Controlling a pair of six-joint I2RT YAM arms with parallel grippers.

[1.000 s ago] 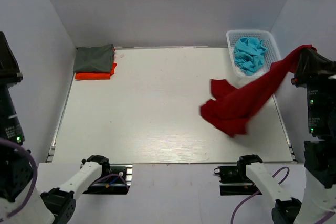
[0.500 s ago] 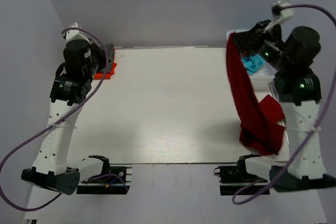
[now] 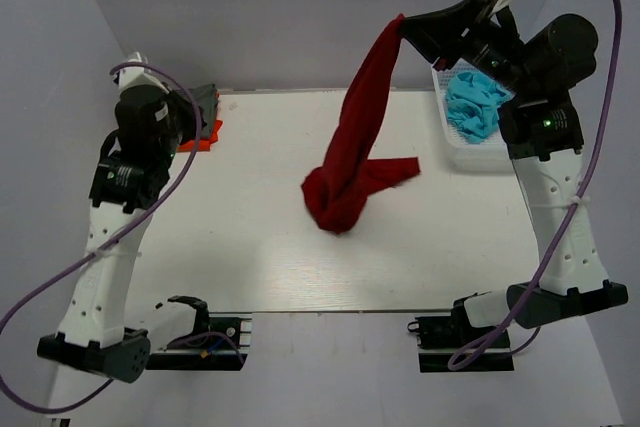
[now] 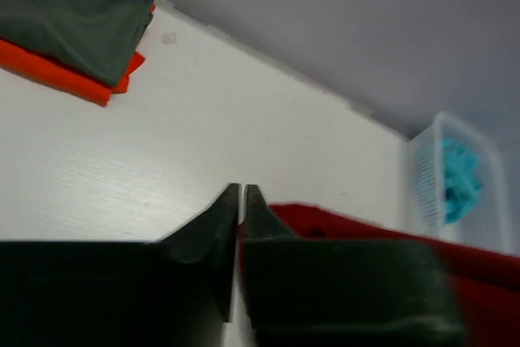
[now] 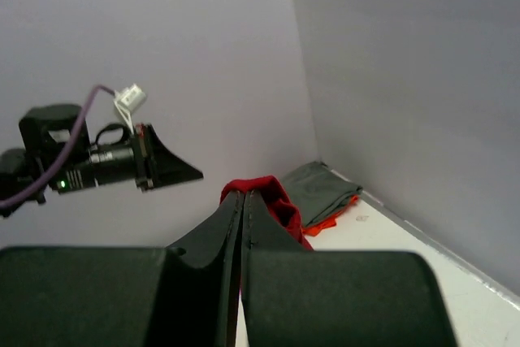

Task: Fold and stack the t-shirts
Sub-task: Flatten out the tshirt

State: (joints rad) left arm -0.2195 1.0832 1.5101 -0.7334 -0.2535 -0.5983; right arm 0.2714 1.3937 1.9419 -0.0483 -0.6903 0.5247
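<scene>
My right gripper point(image 3: 404, 25) is raised high over the back of the table and is shut on a bunch of the dark red t-shirt point(image 3: 350, 162). The shirt hangs down in a long strip, and its lower end bunches on the table's middle. In the right wrist view the red cloth point(image 5: 275, 198) bulges past the shut jaws. At the back left corner a folded grey-green t-shirt point(image 4: 73, 6) lies on a folded orange one point(image 4: 57, 77). My left gripper point(image 4: 241, 193) hovers near that stack, jaws shut with nothing between them. A crumpled turquoise t-shirt lies in the basket.
The white lattice basket point(image 3: 447, 137) stands at the back right corner, against the grey wall. My left arm point(image 3: 125, 182) reaches up along the table's left side. Grey walls enclose the table on three sides.
My right arm has swung the red shirt left from the table's right side to over the middle. My left arm came down into view at the back left.
</scene>
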